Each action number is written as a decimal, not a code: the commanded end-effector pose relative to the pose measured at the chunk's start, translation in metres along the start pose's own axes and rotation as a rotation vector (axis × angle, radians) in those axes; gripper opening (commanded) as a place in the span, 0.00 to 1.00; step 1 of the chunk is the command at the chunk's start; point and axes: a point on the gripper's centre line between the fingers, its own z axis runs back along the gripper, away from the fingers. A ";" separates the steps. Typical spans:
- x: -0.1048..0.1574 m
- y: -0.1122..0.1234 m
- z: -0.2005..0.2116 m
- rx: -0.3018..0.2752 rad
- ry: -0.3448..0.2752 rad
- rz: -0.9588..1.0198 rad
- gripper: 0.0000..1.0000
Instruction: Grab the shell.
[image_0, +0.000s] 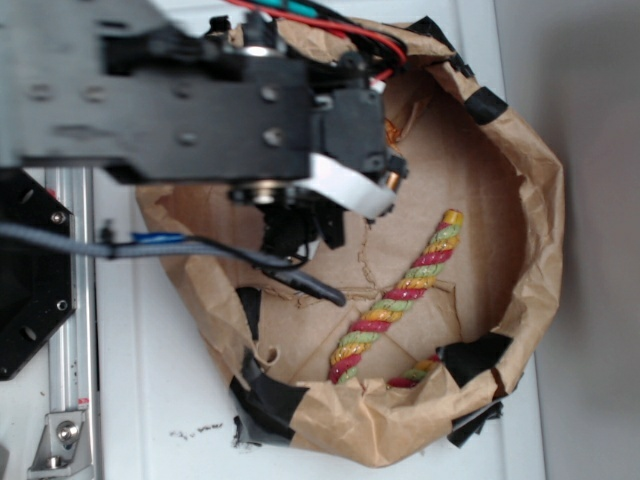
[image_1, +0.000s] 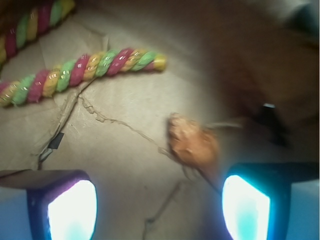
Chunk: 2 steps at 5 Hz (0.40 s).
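1. Hung over a brown paper bin (image_0: 520, 180) with crumpled walls patched by black tape (image_0: 484, 104); the arm (image_0: 200, 105) blurred and filling the upper left of the exterior view.
2. Showed in the wrist view as two fingers (image_1: 62, 205) at the bottom edge, one left and one right, set wide apart with bare paper floor between them; gripper (image_1: 155, 207) spread, nothing held.
3. Lay on the floor of the bin ahead of the fingers: the shell (image_1: 192, 142), orange-brown and glossy, blurred, its outline soft.
4. Sat nearer the right finger than the left, just above that finger's inner corner in the wrist view; touching or not, could not tell.
5. Could be made out only in part in the exterior view, a bit of orange just past the gripper body's right edge.
6. Stretched across the bin floor beyond the shell: a twisted rope (image_0: 400, 295) of red, yellow and green strands, well apart from the shell and from both fingers.
7. Ended with a yellow tip near the middle top of the wrist view; a second length of rope ran along that view's upper left corner.
8. Rested on a white desk (image_0: 150, 400), with a metal rail (image_0: 72, 330) along its left side and a dark cable (image_0: 200, 250) crossing the bin's near wall.
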 end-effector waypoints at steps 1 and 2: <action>0.005 0.032 -0.023 0.028 0.010 -0.028 1.00; 0.002 0.049 -0.029 0.048 -0.031 -0.008 1.00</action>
